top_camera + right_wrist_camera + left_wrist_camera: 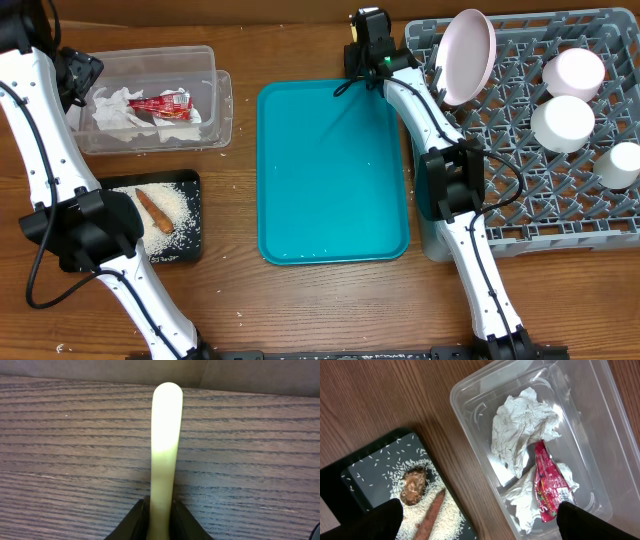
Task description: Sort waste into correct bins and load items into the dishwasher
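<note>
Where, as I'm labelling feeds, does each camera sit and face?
Overhead: above the table, facing straight down on tub, black tray, teal tray and rack; left arm and right arm show.
Left wrist: on the left arm, facing down on tub and black tray; left gripper open, fingertips in the bottom corners.
Right wrist: low, facing along the wood; right gripper shut on spoon.
Overhead and left wrist share tub and black tray.

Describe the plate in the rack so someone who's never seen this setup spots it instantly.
Find the grey dish rack at the right of the overhead view, then look at its far left corner. The pale pink plate stands there on edge among the pegs. It is the only wide flat disc, while the pink bowl, white bowl and cup nearby are smaller and rounded.
</note>
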Tool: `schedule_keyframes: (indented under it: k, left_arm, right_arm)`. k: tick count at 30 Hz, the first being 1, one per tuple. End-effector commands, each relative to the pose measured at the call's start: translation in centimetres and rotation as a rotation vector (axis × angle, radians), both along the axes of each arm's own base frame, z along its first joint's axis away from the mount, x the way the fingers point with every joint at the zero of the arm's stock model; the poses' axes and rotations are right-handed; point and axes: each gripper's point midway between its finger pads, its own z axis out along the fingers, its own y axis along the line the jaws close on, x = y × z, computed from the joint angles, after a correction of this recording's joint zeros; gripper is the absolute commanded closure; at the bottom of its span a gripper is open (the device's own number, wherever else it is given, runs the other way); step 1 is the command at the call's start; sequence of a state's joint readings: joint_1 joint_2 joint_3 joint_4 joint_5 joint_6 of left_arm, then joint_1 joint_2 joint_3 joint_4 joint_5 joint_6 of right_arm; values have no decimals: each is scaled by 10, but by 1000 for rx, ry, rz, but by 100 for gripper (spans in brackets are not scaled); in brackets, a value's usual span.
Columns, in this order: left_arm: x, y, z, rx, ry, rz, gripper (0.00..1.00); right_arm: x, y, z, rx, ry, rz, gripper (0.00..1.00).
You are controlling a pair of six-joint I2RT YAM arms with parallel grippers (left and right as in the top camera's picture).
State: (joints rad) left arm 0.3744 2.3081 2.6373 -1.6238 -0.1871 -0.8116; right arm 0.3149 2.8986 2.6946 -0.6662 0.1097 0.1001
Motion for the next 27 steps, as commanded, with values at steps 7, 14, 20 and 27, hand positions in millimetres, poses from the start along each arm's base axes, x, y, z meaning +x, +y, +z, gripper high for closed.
schedule_keyframes:
  k: [7,14,20,27]
  left_arm:
    - [1,-2,2,3,-5,-8,0]
    - [1,-2,2,3,-5,-8,0]
    - [1,-2,2,3,-5,-8,0]
    - [1,-2,2,3,-5,-8,0]
  right_arm:
    - [-3,-2,0,-4,20,-5,89]
    - [-4,-2,5,0,18,-9,96]
    - [-3,-2,11,13,13,-21,96]
    - [-3,-2,25,21,5,-25,96]
